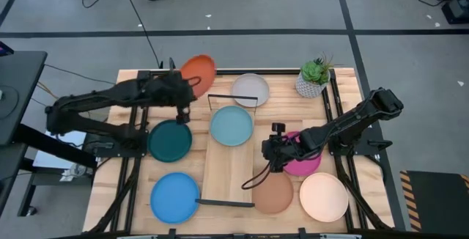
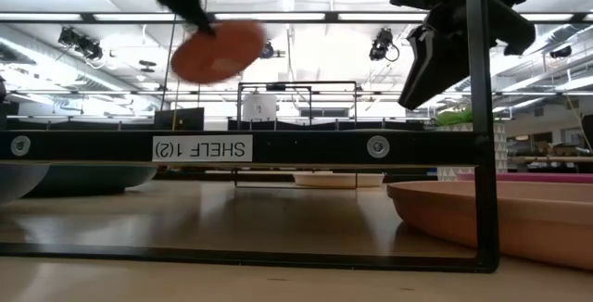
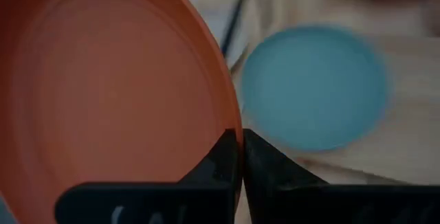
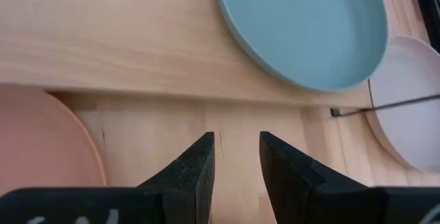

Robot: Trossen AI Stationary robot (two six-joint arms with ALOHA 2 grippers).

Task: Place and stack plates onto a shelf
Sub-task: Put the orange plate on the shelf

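My left gripper [image 1: 183, 101] is over the table's far left part, shut on the orange plate [image 1: 199, 69], which hangs in the air in the low view [image 2: 218, 50]. The light blue plate [image 1: 231, 125] lies flat on the shelf [image 1: 227, 169], a pale board with black wire frames at both ends. My right gripper [image 1: 272, 151] hovers open at the shelf's right edge, beside the magenta plate [image 1: 304, 162], touching nothing. On the tabletop lie the greyish white [image 1: 250, 90], dark teal [image 1: 170, 140], bright blue [image 1: 175, 197], tan-brown [image 1: 272, 193] and peach-cream [image 1: 323, 196] plates. My left gripper [image 3: 239, 157] pinches the orange plate's rim [image 3: 232, 124] between its two fingers, one finger on the inner face and one on the outer side. The plate is lifted clear of the table and tilted, standing out beyond the fingertips.
A small potted green plant [image 1: 315, 78] stands at the table's far right corner. The shelf's wire frames rise at its far end [image 1: 233, 101] and near end [image 1: 223, 203]. Bare board lies on the shelf between the light blue plate and the near frame.
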